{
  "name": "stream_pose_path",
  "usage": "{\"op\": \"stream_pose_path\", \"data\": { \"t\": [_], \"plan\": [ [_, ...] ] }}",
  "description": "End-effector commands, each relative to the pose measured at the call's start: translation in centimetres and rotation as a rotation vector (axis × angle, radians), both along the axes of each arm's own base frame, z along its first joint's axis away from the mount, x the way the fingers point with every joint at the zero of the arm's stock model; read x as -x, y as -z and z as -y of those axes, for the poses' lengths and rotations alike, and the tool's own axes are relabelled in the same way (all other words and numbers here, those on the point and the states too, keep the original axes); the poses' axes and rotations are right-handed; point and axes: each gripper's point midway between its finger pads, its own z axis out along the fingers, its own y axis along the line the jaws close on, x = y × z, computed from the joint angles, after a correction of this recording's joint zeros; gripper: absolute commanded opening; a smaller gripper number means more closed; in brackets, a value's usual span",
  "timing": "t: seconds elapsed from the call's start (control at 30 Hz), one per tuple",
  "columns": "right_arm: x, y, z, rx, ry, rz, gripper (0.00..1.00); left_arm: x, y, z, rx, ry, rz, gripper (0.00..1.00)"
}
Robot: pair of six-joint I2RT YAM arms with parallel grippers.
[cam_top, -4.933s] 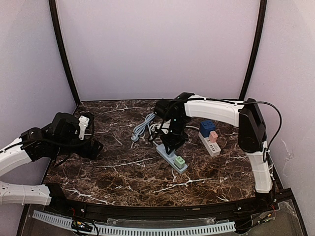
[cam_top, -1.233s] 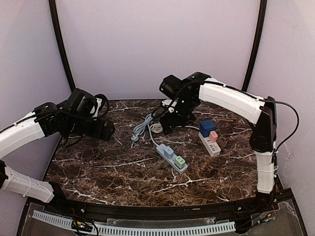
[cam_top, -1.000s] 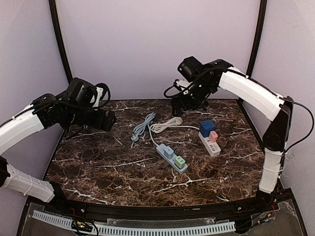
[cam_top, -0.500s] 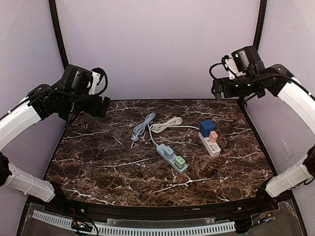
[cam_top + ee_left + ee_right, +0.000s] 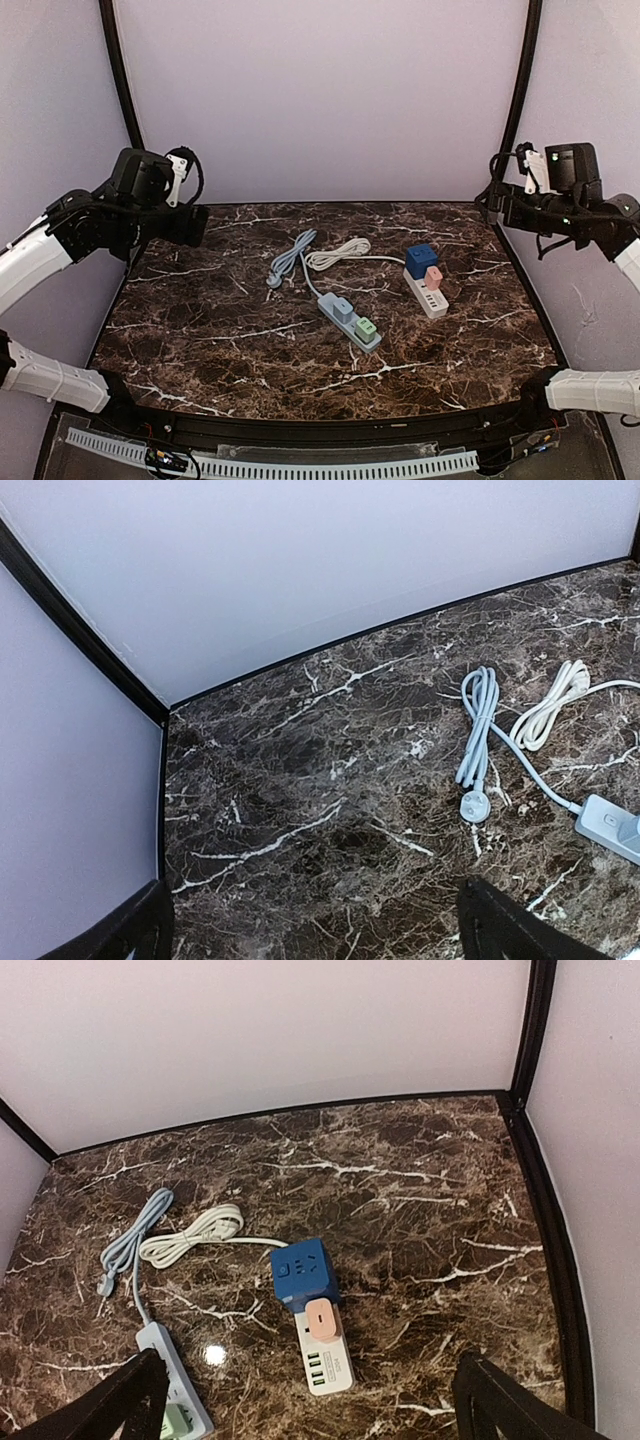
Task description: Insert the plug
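Top external view: two power strips [image 5: 350,322], two coiled cords [image 5: 290,255]; left claw [image 5: 198,225], right claw [image 5: 492,206] both released.

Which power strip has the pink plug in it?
The white power strip, right of centre, carrying the pink plug beside a blue cube adapter. The grey strip in the middle holds a green plug instead.

Even soft light; sharp focus; small glare on marble table [image 5: 400,1210]
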Motion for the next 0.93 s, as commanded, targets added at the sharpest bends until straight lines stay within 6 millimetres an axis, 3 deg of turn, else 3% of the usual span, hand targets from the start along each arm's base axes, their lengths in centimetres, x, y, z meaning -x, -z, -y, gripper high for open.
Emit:
{"op": "stream_pose_path", "data": {
  "t": [0.0, 0.9],
  "plan": [
    [0.7, 0.5, -1.0, -0.134, -0.048, 0.004, 0.99, 0.7, 0.3, -1.1, 0.046, -0.040, 0.007, 0.99],
    [1.5, 0.5, -1.8, -0.198, -0.107, 0.024, 0.99, 5.1, 1.3, -4.2, 0.168, -0.071, -0.032, 0.99]
  ]
}}
